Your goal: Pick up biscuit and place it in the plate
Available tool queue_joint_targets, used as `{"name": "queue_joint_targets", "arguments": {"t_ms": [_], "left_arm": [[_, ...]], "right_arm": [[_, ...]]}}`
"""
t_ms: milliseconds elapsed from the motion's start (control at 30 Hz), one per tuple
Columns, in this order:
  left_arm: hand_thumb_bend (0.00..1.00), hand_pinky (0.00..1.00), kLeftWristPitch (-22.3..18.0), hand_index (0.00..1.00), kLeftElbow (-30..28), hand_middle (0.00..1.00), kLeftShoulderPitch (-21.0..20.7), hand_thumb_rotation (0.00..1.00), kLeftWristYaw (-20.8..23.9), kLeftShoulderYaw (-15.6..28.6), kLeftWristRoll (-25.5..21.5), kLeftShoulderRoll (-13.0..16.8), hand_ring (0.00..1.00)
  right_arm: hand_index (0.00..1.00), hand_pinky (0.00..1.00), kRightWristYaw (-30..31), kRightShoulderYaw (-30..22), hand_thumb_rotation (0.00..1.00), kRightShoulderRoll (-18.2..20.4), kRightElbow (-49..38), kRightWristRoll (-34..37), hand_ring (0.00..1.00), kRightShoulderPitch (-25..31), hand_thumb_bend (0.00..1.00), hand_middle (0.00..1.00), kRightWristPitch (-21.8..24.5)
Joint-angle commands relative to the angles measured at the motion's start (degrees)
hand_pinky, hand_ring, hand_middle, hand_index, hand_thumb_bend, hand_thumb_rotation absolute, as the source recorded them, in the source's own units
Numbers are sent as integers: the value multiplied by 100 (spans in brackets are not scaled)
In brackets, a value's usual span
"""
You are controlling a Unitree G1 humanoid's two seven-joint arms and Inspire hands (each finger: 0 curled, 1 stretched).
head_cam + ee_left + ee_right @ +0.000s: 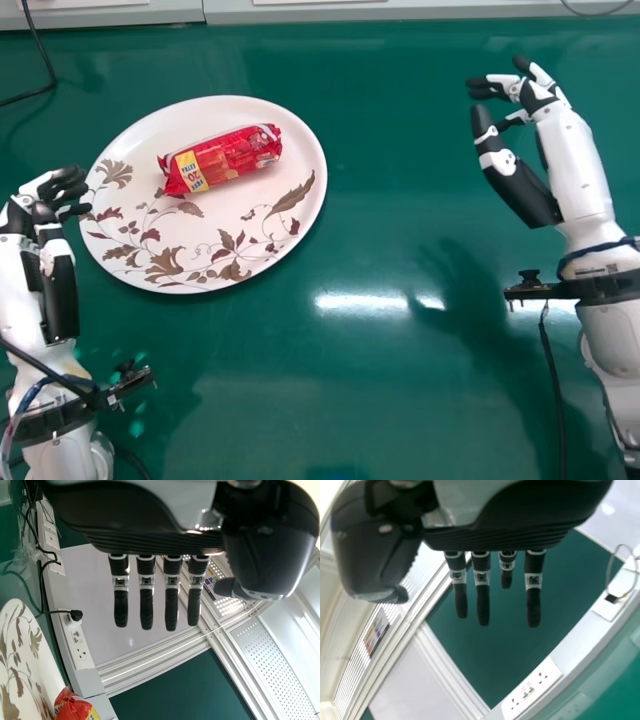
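Note:
A red biscuit packet (222,158) lies on its side on the white plate (240,262) with a leaf pattern, towards the plate's upper part. At the plate's left edge, my left hand (48,215) is open, apart from the packet. My right hand (515,150) is open above the table's right side, far from the plate. The left wrist view has my left hand (150,535) with straight fingers, and parts of the plate (25,665) and packet (72,707). In the right wrist view my right hand (495,535) holds nothing.
The green glossy table (380,370) stretches between both arms. A pale ledge (420,12) runs along its far edge. A black cable (45,65) lies at the far left. Sockets (79,647) line the ledge in the left wrist view.

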Motion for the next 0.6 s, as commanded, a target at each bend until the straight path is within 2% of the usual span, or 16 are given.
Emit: {"name": "queue_joint_targets", "arguments": {"t_ms": [0,100,200,333,567], "left_arm": [[17,57,3,71,373,71,380,10,-15,-156,-56,-226,68],[17,60,44,72,336,73,413,15,-36,-175,-111,-253,70],[18,59,-11,72,400,73,397,14,-8,-170,-111,-260,70],[21,58,64,71,392,72,368,21,16,-163,-53,-273,69],[19,58,15,70,402,71,319,12,12,-164,-66,-253,69]], "right_arm": [[75,49,-110,-104,25,214,-166,-35,62,237,61,71,44],[75,48,-123,-136,21,379,-242,-68,62,369,60,71,99],[74,47,-180,-159,17,487,-208,-110,61,420,59,71,45],[73,46,-289,-159,16,605,-94,-169,59,433,59,69,25],[75,47,-385,-193,14,774,-60,-182,59,486,59,70,46]]}}
